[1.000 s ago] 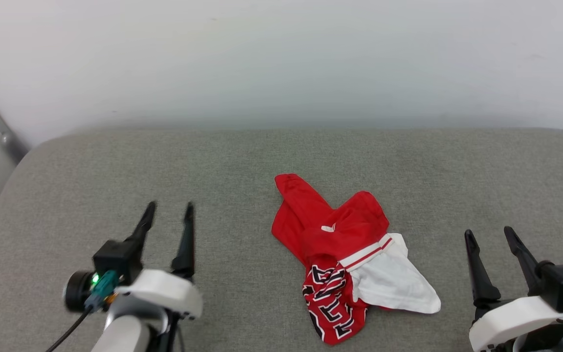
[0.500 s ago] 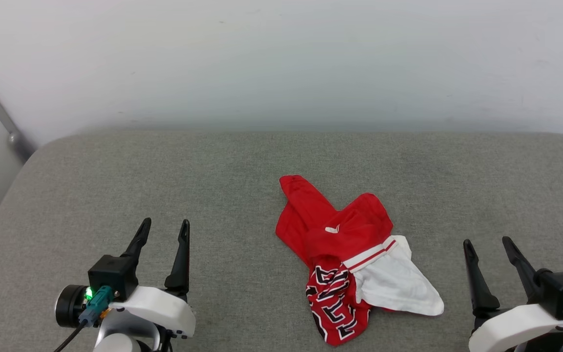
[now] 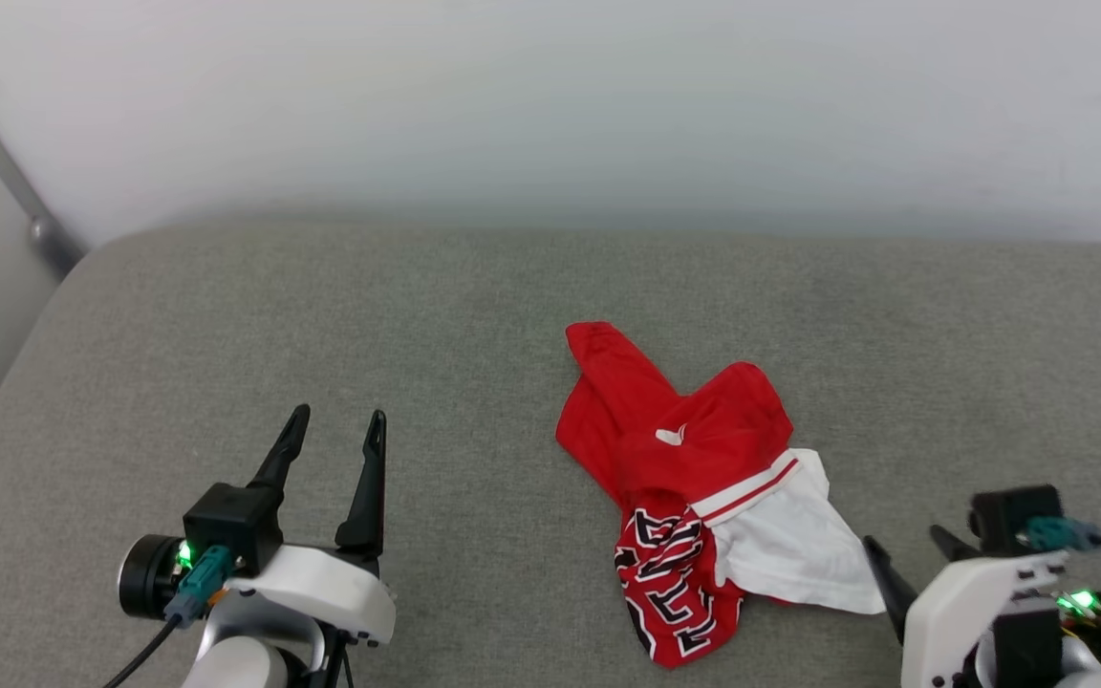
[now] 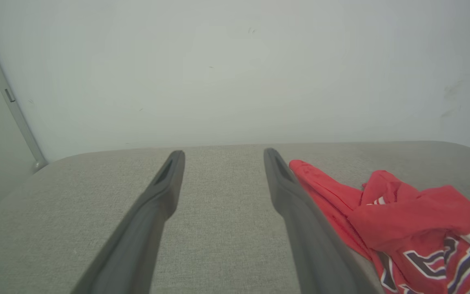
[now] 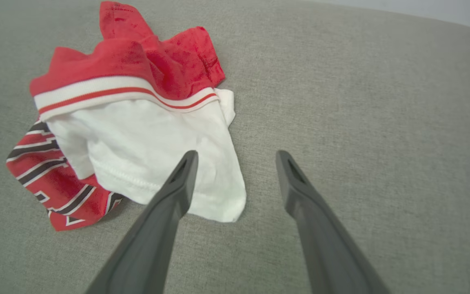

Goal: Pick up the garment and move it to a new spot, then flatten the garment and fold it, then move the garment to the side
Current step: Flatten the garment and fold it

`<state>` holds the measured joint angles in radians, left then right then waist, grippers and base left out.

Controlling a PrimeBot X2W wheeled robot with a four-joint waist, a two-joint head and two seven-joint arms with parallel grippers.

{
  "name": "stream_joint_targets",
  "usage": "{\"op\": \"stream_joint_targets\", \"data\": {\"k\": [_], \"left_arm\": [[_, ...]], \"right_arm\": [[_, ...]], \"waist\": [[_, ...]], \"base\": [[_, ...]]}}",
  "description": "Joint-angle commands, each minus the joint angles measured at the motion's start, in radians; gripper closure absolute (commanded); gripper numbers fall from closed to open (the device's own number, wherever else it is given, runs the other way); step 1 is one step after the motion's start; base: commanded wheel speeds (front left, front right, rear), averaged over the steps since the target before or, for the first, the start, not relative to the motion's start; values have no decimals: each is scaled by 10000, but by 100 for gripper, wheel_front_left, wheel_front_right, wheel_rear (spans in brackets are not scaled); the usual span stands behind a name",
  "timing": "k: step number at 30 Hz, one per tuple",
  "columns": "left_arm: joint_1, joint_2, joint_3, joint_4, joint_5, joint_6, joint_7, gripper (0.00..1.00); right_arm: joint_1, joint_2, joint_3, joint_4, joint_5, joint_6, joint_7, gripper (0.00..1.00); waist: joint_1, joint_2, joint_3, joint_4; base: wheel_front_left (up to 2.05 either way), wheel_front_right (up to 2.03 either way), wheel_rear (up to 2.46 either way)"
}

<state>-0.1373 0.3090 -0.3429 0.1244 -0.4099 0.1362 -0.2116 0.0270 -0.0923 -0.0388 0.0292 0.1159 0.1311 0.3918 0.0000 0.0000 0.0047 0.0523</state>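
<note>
The garment [image 3: 694, 468] lies crumpled on the grey cushion, right of centre: red cloth, one white sleeve with striped trim toward the lower right, black white-outlined lettering at its near end. It also appears in the left wrist view as the garment [image 4: 402, 216] and in the right wrist view as the garment [image 5: 137, 122]. My left gripper [image 3: 336, 423] stands open at the lower left, well apart from the cloth. My right gripper [image 3: 904, 552] is open at the lower right, tilted down, its left finger over the sleeve's corner in the right wrist view, right gripper [image 5: 237, 157].
The grey cushion [image 3: 226, 325] spans the view, with rounded far corners. A pale wall [image 3: 550, 105] rises behind it. A metal rail [image 3: 6, 162] runs down the wall at the far left.
The head camera has shifted, so the scene sits a little differently. My right gripper has dropped and pitched down toward the sleeve; its fingers now show foreshortened. The left gripper has barely moved.
</note>
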Motion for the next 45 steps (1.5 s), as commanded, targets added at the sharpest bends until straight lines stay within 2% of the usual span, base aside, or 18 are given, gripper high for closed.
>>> {"op": "stream_joint_targets", "data": {"k": [1,7,12,13,14,15,25,31,35,40,41,42,43,44,45], "left_arm": [[-196,-9,-2,-43,21,14,-34,0],[-561,-135,-147,89,54,-144,-132,0],[-827,-198,-242,302,82,-274,-218,0],[-860,-216,-240,344,72,-281,-233,0],[-885,-240,-245,371,57,-285,-243,0],[-901,-246,-247,403,45,-287,-263,0],[-922,-294,-146,570,-63,-230,-376,0],[-959,-323,-201,565,-66,-225,-395,0],[-824,-265,-216,619,-134,-224,-366,0],[-686,-221,-211,682,-243,-202,-307,0],[-660,-215,-205,692,-250,-193,-306,0],[-606,-213,-209,705,-276,-179,-283,0],[-552,-196,-199,709,-307,-147,-255,0],[-511,-177,-171,699,-340,-120,-257,0],[-470,-158,-156,689,-351,-100,-240,0]], "right_arm": [[-222,-273,343,-98,224,-5,620,0],[-979,-1208,1954,-347,1168,-5,3036,0],[-1337,-1535,2576,-177,1578,-5,3993,0],[-1401,-1573,2607,-151,1609,-5,4052,6],[-1451,-1606,2627,-111,1667,-7,4128,50],[-1506,-1662,2661,-97,1679,-5,4123,100],[-2464,-2490,2526,-901,1123,-7,3617,100],[-2623,-3006,1356,-1464,467,-7,3722,100],[-1637,-2833,103,-1082,302,-7,3678,100],[-124,-1856,-1442,292,235,-7,3029,100],[146,-1598,-1658,650,208,-7,2809,94],[370,-1359,-1809,995,157,-7,2560,63],[501,-1138,-1935,1255,182,-7,2297,13],[564,-924,-2014,1461,234,-7,2013,0],[598,-756,-2080,1625,302,-5,1691,0]], "waist": [[0,0,223,147],[0,0,742,483],[0,0,971,611],[0,0,1004,614],[0,0,1030,611],[0,0,1049,596],[0,0,978,82],[0,0,1018,-306],[0,0,1018,-456],[0,0,988,-553],[0,0,973,-560],[0,0,937,-571],[0,0,916,-589],[0,0,907,-618],[0,0,888,-653]], "base": [[0,0,0],[0,0,0],[0,0,0],[0,0,0],[0,0,0],[0,0,0],[0,0,0],[0,0,0],[0,0,0],[0,0,0],[0,0,0],[0,0,0],[0,0,0],[0,0,0],[0,0,0]]}}
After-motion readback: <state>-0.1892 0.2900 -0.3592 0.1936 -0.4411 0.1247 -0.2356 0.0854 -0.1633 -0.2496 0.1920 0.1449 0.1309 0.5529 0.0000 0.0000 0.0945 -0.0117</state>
